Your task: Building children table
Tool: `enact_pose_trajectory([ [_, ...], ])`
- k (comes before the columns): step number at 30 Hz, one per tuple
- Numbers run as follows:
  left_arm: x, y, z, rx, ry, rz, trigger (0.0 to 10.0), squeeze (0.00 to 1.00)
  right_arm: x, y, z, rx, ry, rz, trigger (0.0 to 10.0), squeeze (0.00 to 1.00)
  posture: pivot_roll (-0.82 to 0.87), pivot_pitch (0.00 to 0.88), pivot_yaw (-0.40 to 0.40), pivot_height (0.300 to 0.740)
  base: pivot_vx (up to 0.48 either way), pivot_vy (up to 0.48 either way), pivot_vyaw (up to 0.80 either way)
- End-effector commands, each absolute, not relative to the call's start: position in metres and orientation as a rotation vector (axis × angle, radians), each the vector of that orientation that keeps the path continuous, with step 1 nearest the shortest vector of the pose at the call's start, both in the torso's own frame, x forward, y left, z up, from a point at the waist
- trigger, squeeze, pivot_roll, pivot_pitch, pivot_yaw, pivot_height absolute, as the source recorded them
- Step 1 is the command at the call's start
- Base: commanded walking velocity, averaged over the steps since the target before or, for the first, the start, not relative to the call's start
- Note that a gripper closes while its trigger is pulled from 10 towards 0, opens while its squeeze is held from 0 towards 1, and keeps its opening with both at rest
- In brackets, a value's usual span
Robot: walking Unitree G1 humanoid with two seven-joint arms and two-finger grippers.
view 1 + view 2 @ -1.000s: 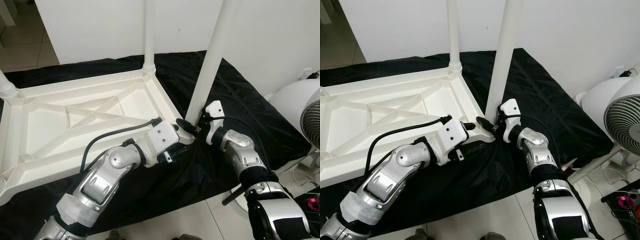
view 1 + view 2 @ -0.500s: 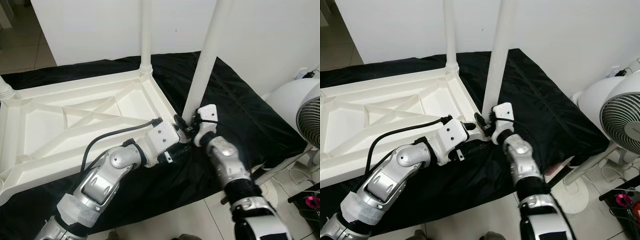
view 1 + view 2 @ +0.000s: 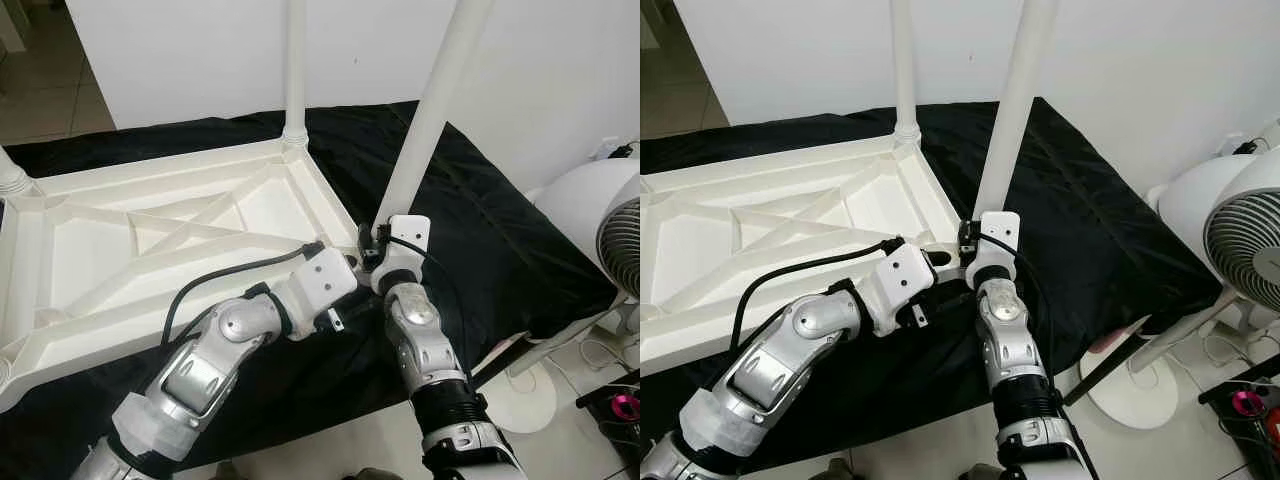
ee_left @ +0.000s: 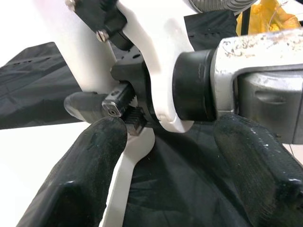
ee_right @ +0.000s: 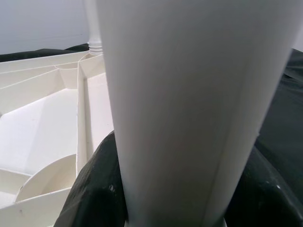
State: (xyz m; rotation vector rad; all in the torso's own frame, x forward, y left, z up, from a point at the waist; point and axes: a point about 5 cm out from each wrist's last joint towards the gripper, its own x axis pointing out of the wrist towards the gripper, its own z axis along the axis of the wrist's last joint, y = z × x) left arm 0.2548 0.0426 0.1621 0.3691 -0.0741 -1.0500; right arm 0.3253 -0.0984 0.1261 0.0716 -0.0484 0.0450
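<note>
The white plastic table top (image 3: 150, 230) lies upside down on a black cloth (image 3: 490, 210). One white leg (image 3: 295, 70) stands upright in its far corner. A second leg (image 3: 430, 110) rises tilted from the near right corner. My right gripper (image 3: 373, 252) is shut on this leg's base; in the right wrist view its black fingers (image 5: 92, 194) press both sides of the leg (image 5: 189, 94). My left gripper (image 3: 352, 288) reaches the same corner from the left. Its fingers (image 4: 90, 165) stand open around the corner tab (image 4: 130, 161), just below the right wrist.
A white pedestal fan (image 3: 605, 230) stands on the tiled floor to the right, its base (image 3: 1130, 390) close to my right elbow. A white wall runs behind the cloth. Another leg's threaded base (image 3: 12, 178) sits at the table top's left corner.
My right forearm has swung from the right side round to the near side of the leg, still gripping its base. The left arm has stayed at the corner.
</note>
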Motion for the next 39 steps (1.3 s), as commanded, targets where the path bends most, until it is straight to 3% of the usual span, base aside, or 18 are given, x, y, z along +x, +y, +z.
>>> enact_pose_trajectory([
  [1, 0.251, 0.04, 0.16, 0.392, -0.074, -1.087, 10.0, 0.0, 0.321, -0.102, 0.111, 0.071, 0.026, 0.02, 10.0, 0.0, -0.06, 0.0, -0.018, 0.74, 0.0, 0.0, 0.0],
  [12, 0.251, 0.041, 0.16, 0.399, -0.076, -1.088, 10.0, 0.0, 0.316, -0.101, 0.114, 0.051, 0.023, -0.014, 10.0, 0.0, -0.06, 0.0, -0.022, 0.74, 0.0, 0.0, 0.0],
  [13, 0.25, 0.041, 0.159, 0.397, -0.077, -1.086, 10.0, 0.0, 0.315, -0.104, 0.116, 0.059, 0.002, 0.011, 10.0, 1.0, -0.07, 0.0, -0.035, 0.74, 0.0, 0.0, 0.0],
  [25, 0.254, 0.038, 0.164, 0.389, -0.102, -1.087, 10.0, 0.0, 0.306, -0.135, 0.129, 0.032, -0.125, 0.215, 10.0, 1.0, -0.07, 0.0, -0.03, 0.74, 0.0, 0.0, 0.0],
  [26, 0.253, 0.039, 0.164, 0.382, -0.101, -1.096, 10.0, 0.0, 0.305, -0.141, 0.127, 0.034, -0.12, 0.235, 10.0, 0.36, -0.06, 0.0, -0.021, 0.74, 0.0, 0.0, 0.0],
  [28, 0.252, 0.04, 0.164, 0.375, -0.1, -1.103, 10.0, 0.0, 0.305, -0.145, 0.126, 0.04, -0.117, 0.245, 10.0, 0.36, -0.06, 0.0, -0.021, 0.74, 0.0, 0.0, 0.0],
  [29, 0.252, 0.041, 0.163, 0.377, -0.09, -1.115, 10.0, 0.0, 0.305, -0.149, 0.124, 0.03, -0.11, 0.269, 10.0, 0.0, -0.06, 0.0, -0.023, 0.74, 0.0, 0.0, 0.0],
  [32, 0.252, 0.041, 0.162, 0.38, -0.082, -1.121, 10.0, 0.0, 0.305, -0.151, 0.123, 0.021, -0.105, 0.286, 10.0, 0.0, -0.06, 0.0, -0.023, 0.74, 0.0, 0.0, 0.0],
  [39, 0.254, 0.051, 0.163, 0.39, -0.074, -1.182, 10.0, 0.0, 0.319, -0.173, 0.129, -0.063, -0.08, 0.516, 10.0, 0.0, -0.08, 0.0, -0.006, 0.74, 0.0, 0.0, 0.0],
])
